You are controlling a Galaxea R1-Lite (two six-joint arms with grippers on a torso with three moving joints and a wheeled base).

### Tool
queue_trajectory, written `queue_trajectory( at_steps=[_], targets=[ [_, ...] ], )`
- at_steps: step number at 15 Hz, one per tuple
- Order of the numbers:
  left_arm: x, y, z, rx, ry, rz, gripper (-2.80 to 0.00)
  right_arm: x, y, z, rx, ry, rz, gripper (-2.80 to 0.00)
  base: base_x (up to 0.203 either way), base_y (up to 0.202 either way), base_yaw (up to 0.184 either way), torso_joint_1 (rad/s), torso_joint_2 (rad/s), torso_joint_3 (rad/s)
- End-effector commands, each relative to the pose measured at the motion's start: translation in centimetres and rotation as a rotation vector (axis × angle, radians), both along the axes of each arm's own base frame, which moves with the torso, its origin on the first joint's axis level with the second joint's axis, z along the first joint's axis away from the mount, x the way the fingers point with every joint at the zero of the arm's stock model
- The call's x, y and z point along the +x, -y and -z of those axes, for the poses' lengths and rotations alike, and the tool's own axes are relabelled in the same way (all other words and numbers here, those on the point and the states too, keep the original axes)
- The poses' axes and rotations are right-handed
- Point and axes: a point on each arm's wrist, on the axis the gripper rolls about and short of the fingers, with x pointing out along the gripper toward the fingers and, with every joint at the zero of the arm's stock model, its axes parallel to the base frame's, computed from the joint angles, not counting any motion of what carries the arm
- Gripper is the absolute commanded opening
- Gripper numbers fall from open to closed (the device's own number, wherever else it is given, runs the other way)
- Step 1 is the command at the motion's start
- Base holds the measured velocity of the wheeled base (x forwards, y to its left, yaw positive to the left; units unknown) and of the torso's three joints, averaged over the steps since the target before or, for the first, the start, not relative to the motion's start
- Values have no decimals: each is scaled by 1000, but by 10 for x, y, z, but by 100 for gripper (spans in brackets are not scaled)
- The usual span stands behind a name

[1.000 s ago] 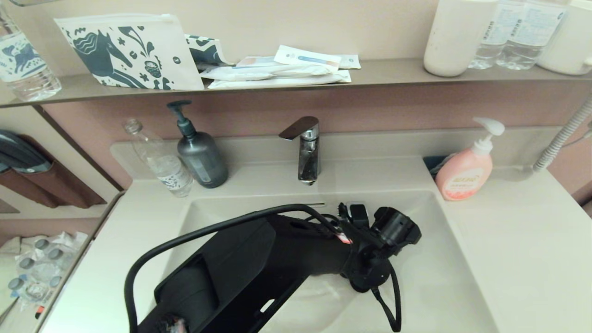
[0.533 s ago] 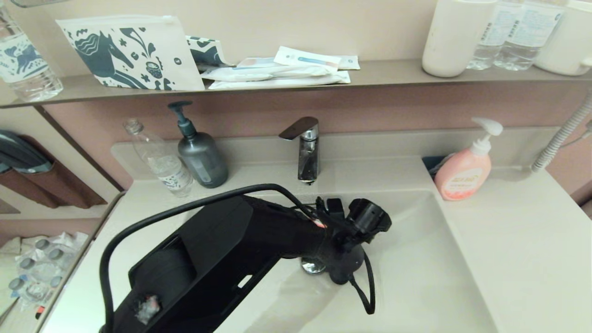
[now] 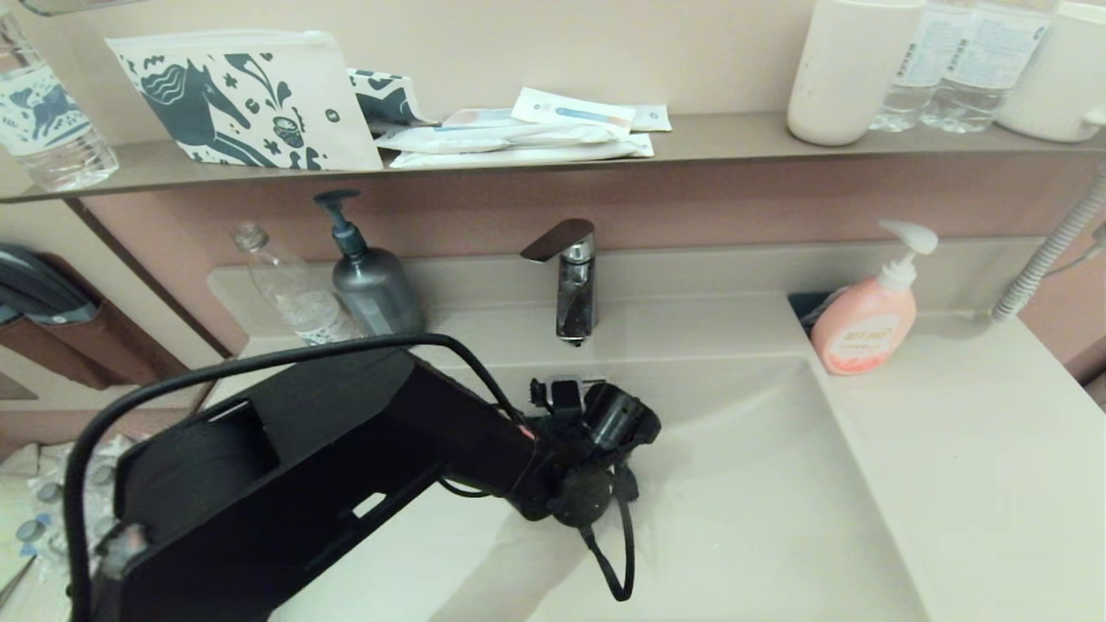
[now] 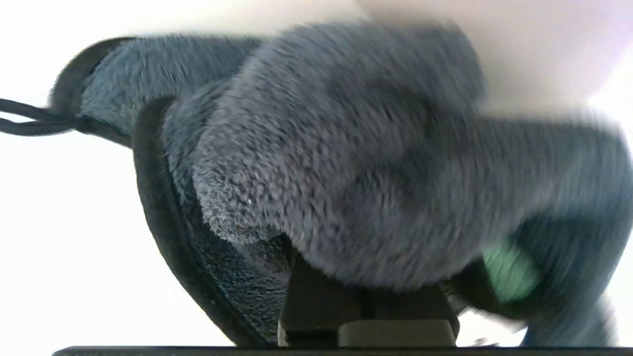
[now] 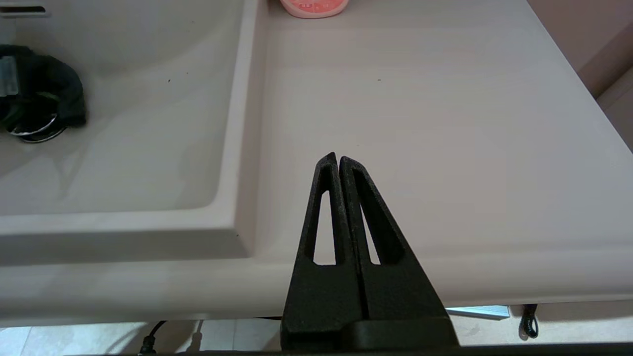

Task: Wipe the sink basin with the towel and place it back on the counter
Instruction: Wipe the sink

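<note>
The left gripper (image 4: 368, 296) is clamped on the towel (image 4: 356, 163), pressing it down over the drain in the sink basin (image 3: 778, 501), below the faucet (image 3: 572, 281). The right gripper (image 5: 339, 159) hovers closed and empty above the desk (image 5: 420, 123)

The off-white tabletop (image 3: 950, 432) carries a pink soap pump (image 3: 867, 324) at the basin's back right corner; a grey pump bottle (image 3: 373, 289) and clear bottle (image 3: 289, 294) stand back left.

Head view high over sink basin (image 3: 760, 518), wrist views close
</note>
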Motion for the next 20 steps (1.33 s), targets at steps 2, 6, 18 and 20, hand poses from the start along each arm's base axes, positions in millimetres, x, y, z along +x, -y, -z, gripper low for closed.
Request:
queue_trajectory(
  at_steps=[2, 6, 18, 20],
  targets=[
    [-12, -28, 17, 41, -23, 0, -280, 0, 0, 0, 0, -2, 0, -280, 0, 0, 0, 0, 0, 0],
    [-18, -76, 35, 83, -7, 8, -280, 0, 0, 0, -1, -2, -1, -280, 0, 0, 0, 0, 0, 0],
    [-47, -129, 28, 103, -92, -2, -280, 0, 0, 0, -1, -2, -1, -280, 0, 0, 0, 0, 0, 0],
    [-56, -129, 20, 106, -85, 12, -280, 0, 0, 0, -1, -1, -1, -280, 0, 0, 0, 0, 0, 0]
  ],
)
